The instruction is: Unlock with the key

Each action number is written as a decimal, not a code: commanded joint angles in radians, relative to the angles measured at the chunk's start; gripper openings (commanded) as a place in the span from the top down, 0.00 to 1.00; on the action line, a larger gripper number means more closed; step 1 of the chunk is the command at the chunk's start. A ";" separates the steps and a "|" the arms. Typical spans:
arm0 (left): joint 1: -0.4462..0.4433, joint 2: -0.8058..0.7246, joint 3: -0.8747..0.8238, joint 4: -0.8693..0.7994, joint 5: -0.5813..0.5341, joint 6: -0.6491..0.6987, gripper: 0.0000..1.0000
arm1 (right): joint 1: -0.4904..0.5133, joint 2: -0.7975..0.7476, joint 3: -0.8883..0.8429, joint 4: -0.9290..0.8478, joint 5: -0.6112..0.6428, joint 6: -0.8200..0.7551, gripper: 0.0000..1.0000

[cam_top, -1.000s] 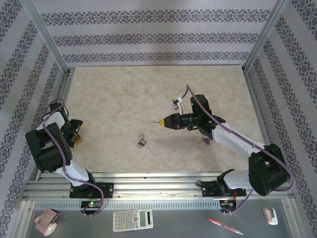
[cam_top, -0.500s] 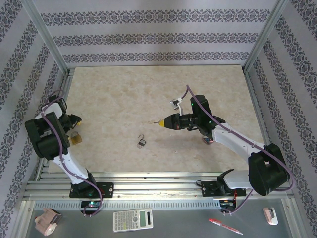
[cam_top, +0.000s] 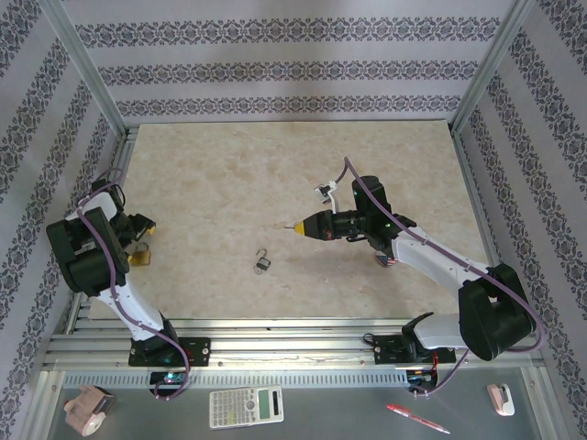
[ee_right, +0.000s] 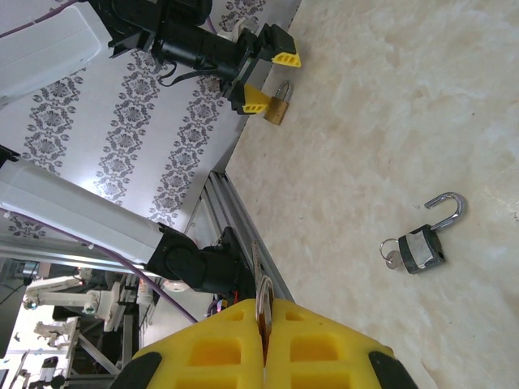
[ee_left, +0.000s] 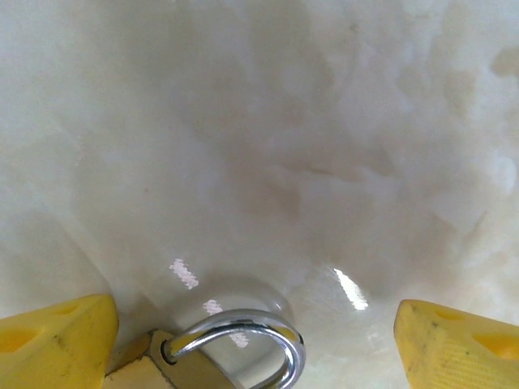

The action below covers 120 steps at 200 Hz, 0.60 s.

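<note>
Left claw is out at the 9 o'clock edge of the table, and it is spread wide. On my left wrist camera the two yellow fingers sit at 7 and 5 o'clock, and the brass lock is down between them. Its steel shackle is closed and arches up at 6 o'clock. The brass body is pressed close to the 7 o'clock finger, and there is bare marble between the lock and the other one. Nothing is gripped here. From above, the brass lock lies on the table at the claw's 6 o'clock.

Right claw hovers near the middle of the table with its fingers pressed flat together. They are clamped on the key, a thin strip of metal in the seam between them. From above, the key pokes out of the claw toward 9 o'clock.

The grey lock lies at 7 o'clock from my right claw, near but apart. On the right wrist camera the grey lock has its shackle swung open toward 1 o'clock, and a key ring hangs at its 9 o'clock side. The same camera catches the left claw at 12 o'clock, its yellow tips parted, with the brass lock just beside the lower tip.
</note>
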 commanded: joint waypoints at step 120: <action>0.004 -0.021 -0.075 -0.069 -0.029 0.139 0.29 | 0.003 -0.029 0.010 0.004 -0.001 -0.009 0.94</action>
